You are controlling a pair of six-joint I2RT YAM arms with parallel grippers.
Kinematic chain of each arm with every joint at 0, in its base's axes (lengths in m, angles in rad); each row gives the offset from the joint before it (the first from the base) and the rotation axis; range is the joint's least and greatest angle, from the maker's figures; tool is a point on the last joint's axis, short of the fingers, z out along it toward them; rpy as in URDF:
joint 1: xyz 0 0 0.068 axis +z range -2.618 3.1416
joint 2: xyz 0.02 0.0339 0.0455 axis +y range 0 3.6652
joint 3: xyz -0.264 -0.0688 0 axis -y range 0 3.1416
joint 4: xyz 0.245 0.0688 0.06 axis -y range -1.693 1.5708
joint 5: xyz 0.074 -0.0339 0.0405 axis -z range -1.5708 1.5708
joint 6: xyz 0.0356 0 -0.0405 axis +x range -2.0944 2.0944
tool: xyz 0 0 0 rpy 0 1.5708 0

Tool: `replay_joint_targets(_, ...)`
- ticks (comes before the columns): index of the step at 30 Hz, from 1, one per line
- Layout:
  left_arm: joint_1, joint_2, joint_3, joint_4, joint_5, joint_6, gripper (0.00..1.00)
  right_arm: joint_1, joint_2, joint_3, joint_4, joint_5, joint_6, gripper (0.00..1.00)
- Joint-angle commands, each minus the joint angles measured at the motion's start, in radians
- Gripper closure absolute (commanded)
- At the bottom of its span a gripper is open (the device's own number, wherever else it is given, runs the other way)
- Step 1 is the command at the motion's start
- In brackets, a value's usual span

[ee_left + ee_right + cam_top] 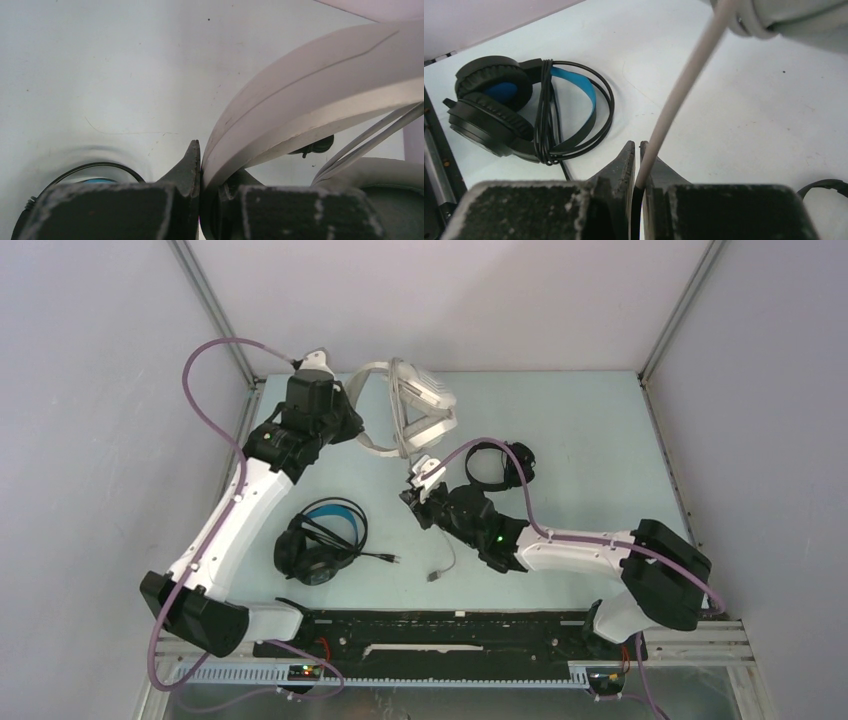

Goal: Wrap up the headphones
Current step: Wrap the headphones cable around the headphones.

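The bulky white headphones (pixel 420 400) are held up in the air at the back middle, with grey cable loops over them (pixel 402 410). My left gripper (pixel 350 430) is shut on their white headband (pixel 310 90), which sits clamped between the fingertips in the left wrist view (pixel 202 162). My right gripper (pixel 422 480) is shut on the grey cable (pixel 684 80), which runs taut up to the white headphones; my right gripper also shows in its wrist view (pixel 637 150). The cable's loose end with its plug (pixel 437 576) lies on the table. The black headphones with a blue headband (pixel 320 537) lie at front left, their cord coiled round them.
The small thin black on-ear headphones (pixel 500 462) lie just right of my right gripper; an edge of them shows in the right wrist view (pixel 824 187). The black-and-blue pair also shows there (pixel 509 105). Walls and metal posts (pixel 215 315) bound the table (pixel 590 430).
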Motion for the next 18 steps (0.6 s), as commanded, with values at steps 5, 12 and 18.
replay_joint_targets(5,0.007,-0.072,0.003,0.099,0.036,-0.065,1.0,0.009,0.052,-0.044,0.17,0.074,-0.067,0.88)
replay_joint_targets(12,0.006,-0.083,0.014,0.083,0.026,-0.054,1.0,0.008,0.065,-0.097,0.179,0.081,-0.037,0.86)
replay_joint_targets(18,0.007,-0.083,0.03,0.08,0.031,-0.051,1.0,0.008,0.063,-0.164,0.194,0.073,0.016,0.83)
